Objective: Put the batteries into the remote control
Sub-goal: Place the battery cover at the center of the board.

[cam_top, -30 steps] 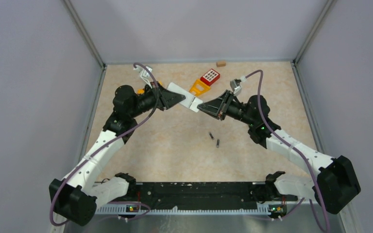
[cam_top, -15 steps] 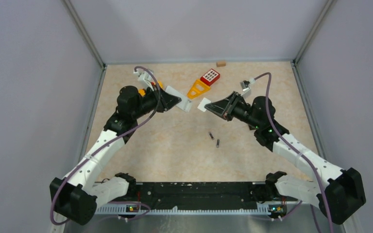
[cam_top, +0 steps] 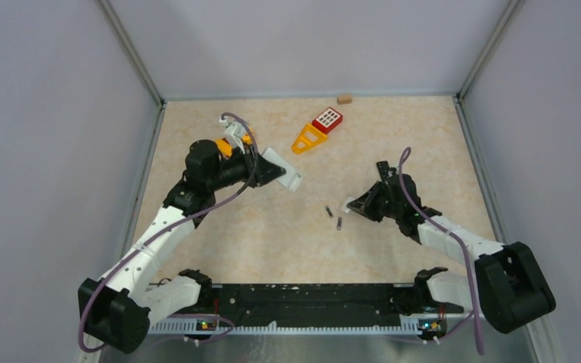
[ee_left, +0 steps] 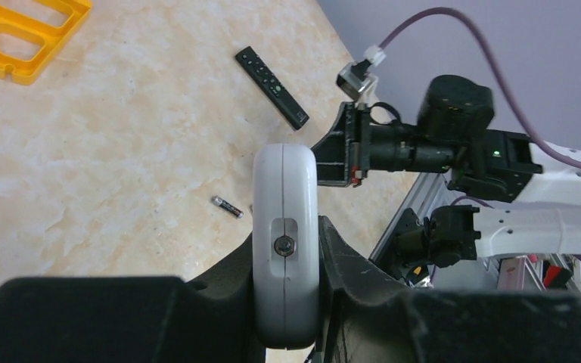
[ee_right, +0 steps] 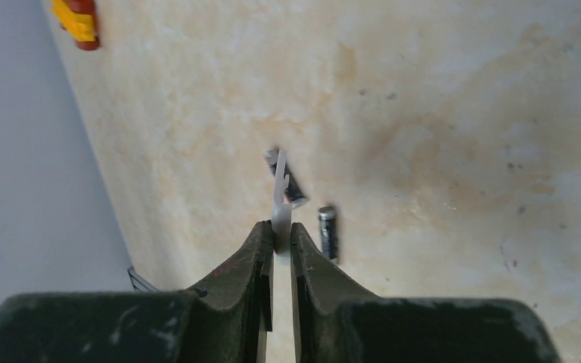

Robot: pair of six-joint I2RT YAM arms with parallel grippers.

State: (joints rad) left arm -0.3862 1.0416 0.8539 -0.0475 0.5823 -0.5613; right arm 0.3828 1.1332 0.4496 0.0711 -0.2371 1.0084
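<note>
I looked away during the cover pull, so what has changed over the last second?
The right gripper pulled the thin battery cover off the white remote and carried it toward the near edge, down close to the two batteries; it is shut on the cover. The left gripper kept its hold on the remote, shifting only slightly. The batteries, orange triangle and red toy did not move.

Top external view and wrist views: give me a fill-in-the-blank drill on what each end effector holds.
The left end effector is shut on a white ____. The right end effector pinches a thin white piece beside ____ batteries on the table. The keypad device next to the yellow triangle is ____.
Missing words: remote; two; red.
</note>
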